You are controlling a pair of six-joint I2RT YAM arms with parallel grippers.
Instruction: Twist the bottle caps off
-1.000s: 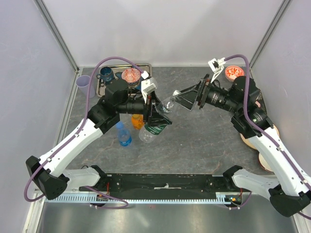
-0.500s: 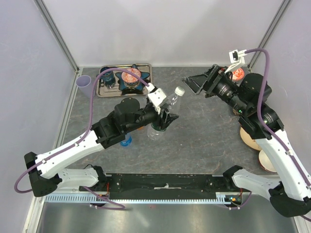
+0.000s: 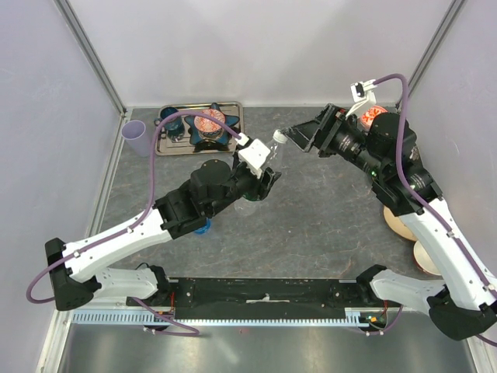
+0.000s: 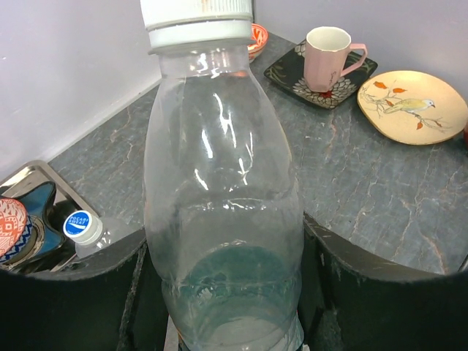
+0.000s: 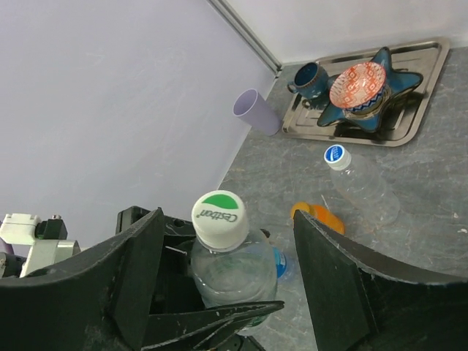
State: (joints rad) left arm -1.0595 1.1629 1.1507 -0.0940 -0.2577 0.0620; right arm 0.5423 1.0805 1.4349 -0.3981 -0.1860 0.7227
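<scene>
Clamped: L gripper [image 4: 227,292] on lower body of clear bottle [image 4: 219,190]. Screwed on at bottle top: white/green cap [image 5: 219,216]. Spread wide: R gripper [image 5: 227,218], fingers [image 5: 139,270] either side of cap (no contact visible).

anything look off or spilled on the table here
Nothing spilled or broken that I can see. The only thing askew is the clear bottle, gripped in the left pincer and leaning toward the open right pincer, its white and green cap on. That lean looks deliberate, not a fault.
</scene>
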